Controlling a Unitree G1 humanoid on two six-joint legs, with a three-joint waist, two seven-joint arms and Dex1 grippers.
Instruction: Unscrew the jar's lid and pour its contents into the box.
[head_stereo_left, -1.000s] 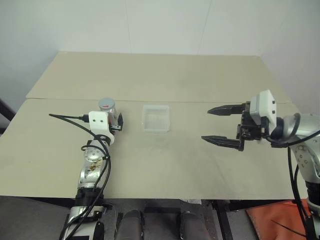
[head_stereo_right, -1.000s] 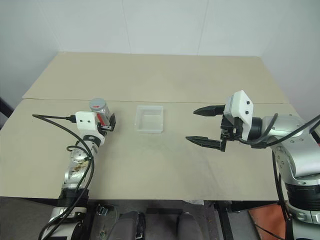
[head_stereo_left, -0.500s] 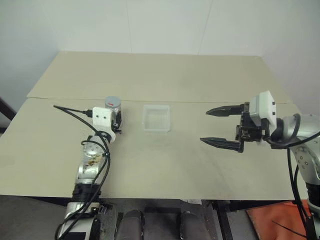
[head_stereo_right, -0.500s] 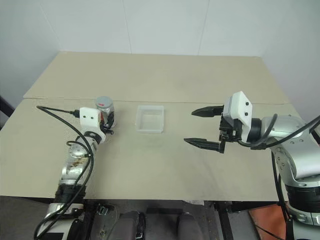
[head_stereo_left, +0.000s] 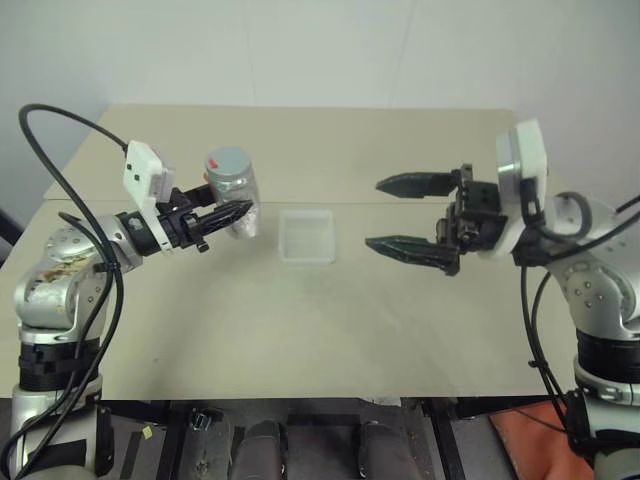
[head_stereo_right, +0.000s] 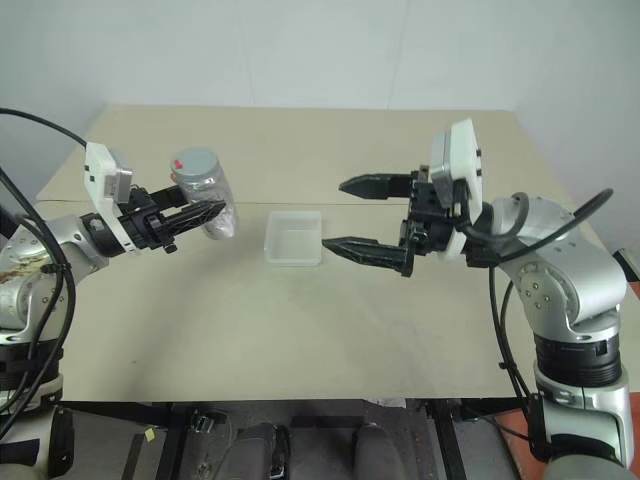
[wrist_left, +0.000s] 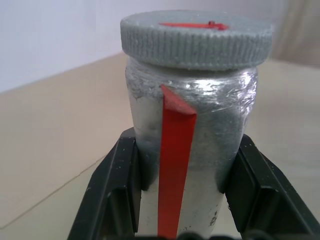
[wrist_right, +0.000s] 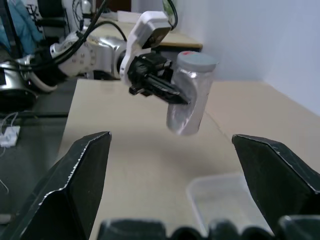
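Now the left gripper (head_stereo_left: 228, 215) has closed on the jar (head_stereo_left: 238, 205) and raised it off the desk (head_stereo_left: 330, 330); a second ago it stood just left of the box. I hold it in the air left of the box (head_stereo_left: 307, 235), roughly upright with a slight tilt. The right gripper (head_stereo_left: 392, 215) has swung in toward it, fingers spread wide and empty, so I judge unscrewing comes next. The lid (wrist_left: 196, 37) is still on: a grey ribbed disc with a red mark. Glossy, crinkled wall and a red strip on the jar. Clear, shallow, square box, apparently empty, mid-desk.
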